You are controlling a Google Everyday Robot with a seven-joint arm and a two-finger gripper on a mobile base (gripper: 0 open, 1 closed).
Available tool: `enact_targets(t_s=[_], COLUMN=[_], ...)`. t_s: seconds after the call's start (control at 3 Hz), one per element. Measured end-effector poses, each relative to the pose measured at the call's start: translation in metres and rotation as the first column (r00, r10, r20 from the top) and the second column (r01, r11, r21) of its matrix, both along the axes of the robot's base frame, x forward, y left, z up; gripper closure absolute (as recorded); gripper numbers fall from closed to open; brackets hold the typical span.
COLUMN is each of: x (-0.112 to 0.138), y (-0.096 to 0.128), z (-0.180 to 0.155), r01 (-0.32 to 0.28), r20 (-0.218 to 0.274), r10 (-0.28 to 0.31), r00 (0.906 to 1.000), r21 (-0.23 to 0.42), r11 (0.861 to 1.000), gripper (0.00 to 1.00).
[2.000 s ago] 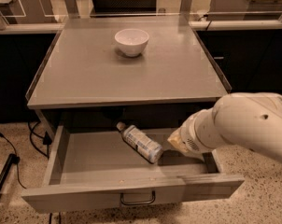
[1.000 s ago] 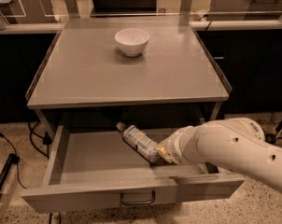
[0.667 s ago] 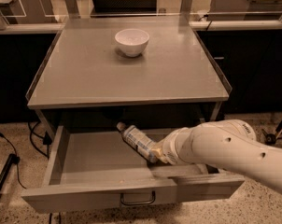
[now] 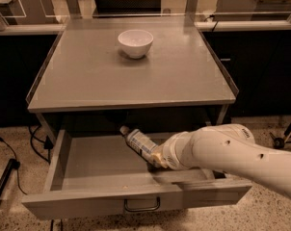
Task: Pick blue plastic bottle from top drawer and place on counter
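The blue plastic bottle lies on its side in the open top drawer, white cap pointing to the back left. My gripper reaches in from the right and is at the bottle's lower end, which my white arm hides. The drawer's front panel with its bar handle faces the camera. The grey counter is the cabinet top above the drawer.
A white bowl stands near the back middle of the counter. Low raised rims run along the counter's sides. Glass panels and posts stand behind the counter. Cables hang at the cabinet's left, above a speckled floor.
My arm has pushed further left into the drawer, and the gripper has come up against the bottle's lower end. The bottle and the bowl have stayed in place.
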State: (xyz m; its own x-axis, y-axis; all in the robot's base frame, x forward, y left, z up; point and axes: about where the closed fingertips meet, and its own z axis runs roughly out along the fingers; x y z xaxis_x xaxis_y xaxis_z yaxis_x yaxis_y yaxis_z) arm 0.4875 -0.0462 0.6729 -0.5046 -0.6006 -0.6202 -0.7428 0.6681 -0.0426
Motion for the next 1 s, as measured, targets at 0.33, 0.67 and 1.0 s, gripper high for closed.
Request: enact_targets(t_s=[0.33,0.67,1.0], x=[0.0013,0.0018,0.0048], y=[0.0012,0.0015,0.0023], z=[-0.0028,-0.0038,-0.0097], r01=[0.002,0.003,0.008], r20=[-0.001,-0.002,-0.001], r10=[-0.002,-0.003,-0.008], r00=[1.0,1.0,1.0], r21=[0.006,0.008,0.009], r11=[1.0,1.0,1.0], gripper=[0.44,0.5,0.54])
